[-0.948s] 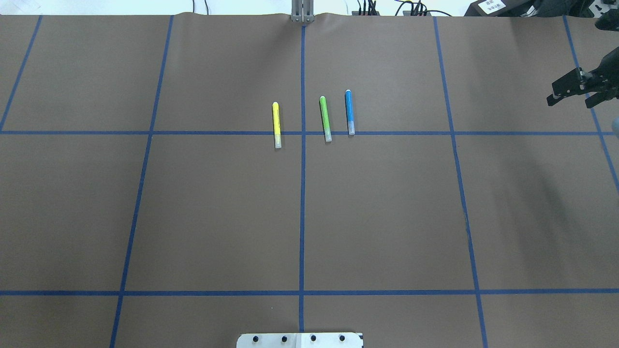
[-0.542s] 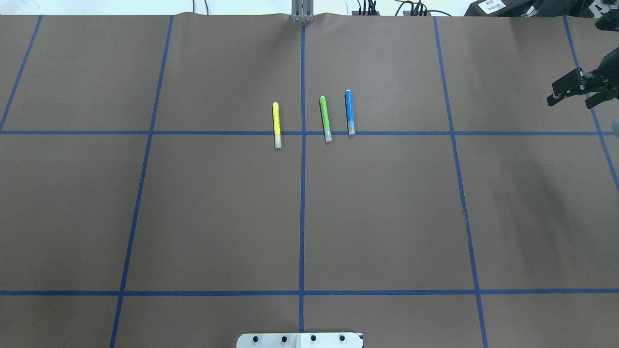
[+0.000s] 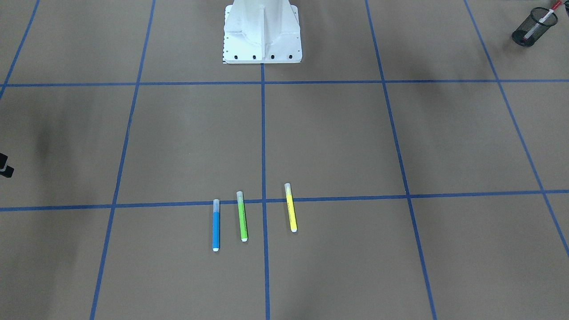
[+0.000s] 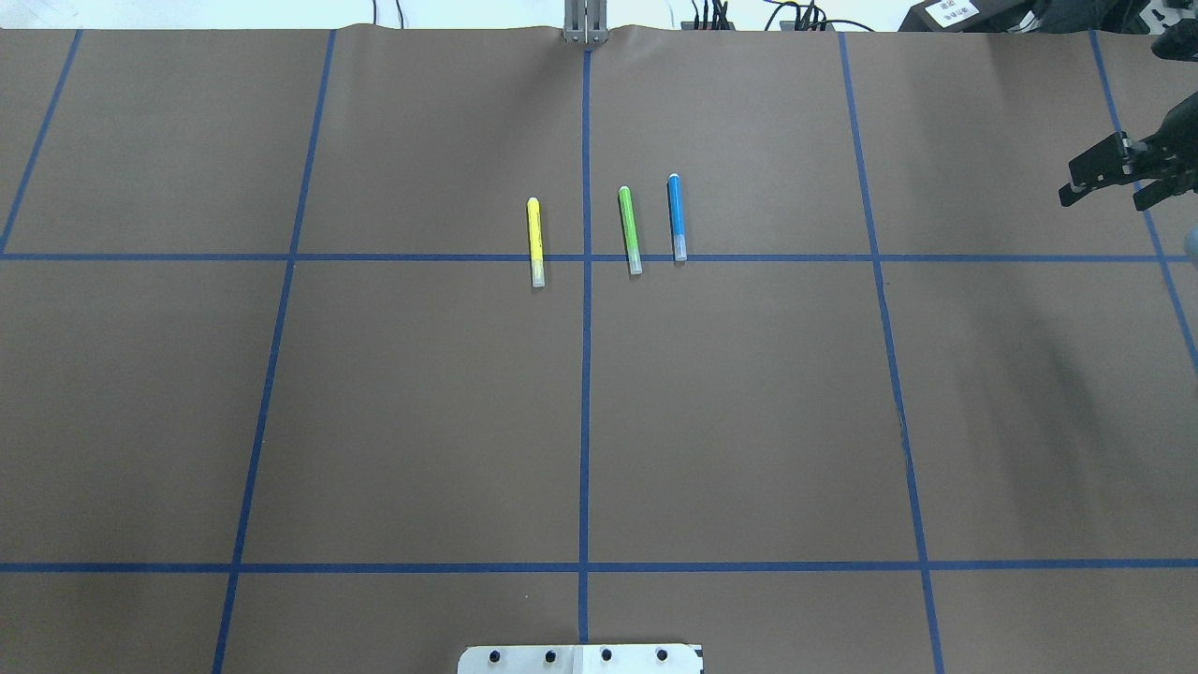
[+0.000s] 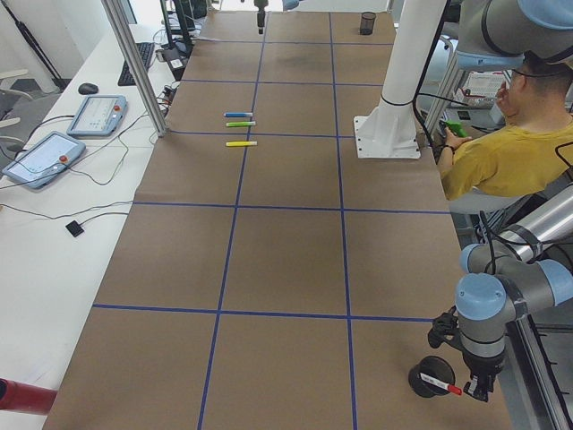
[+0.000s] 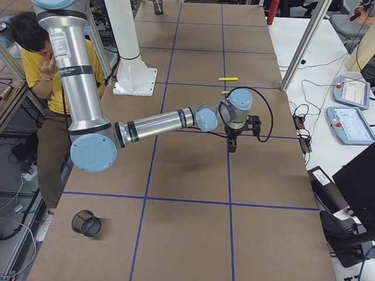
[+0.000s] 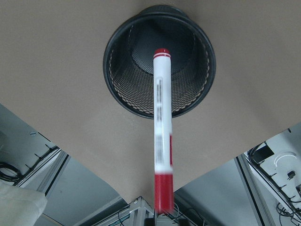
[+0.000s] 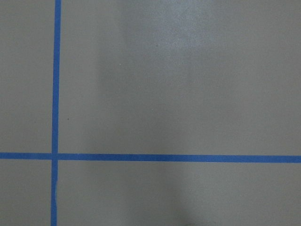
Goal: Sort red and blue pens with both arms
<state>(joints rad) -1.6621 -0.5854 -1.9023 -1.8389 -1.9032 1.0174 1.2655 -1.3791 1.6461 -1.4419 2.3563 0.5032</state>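
Off overhead's frame, wrist cam shows red pen (image 7: 162, 122) in mesh cup (image 7: 117, 84); L hand (image 5: 476, 392) grip unclear, R hand (image 4: 1069, 184) open.

Brown table (image 4: 421, 421) gridded with blue tape (image 4: 585, 374), white side desk (image 5: 45, 269), aluminium post (image 5: 136, 67)

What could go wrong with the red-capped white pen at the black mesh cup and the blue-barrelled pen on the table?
The red-capped white pen slants across the rim of the black mesh cup, much of it sticking out; it could tip the cup or slide out.
The blue-barrelled pen lies close beside the green marker, so the open right gripper might nudge or pinch the wrong one.
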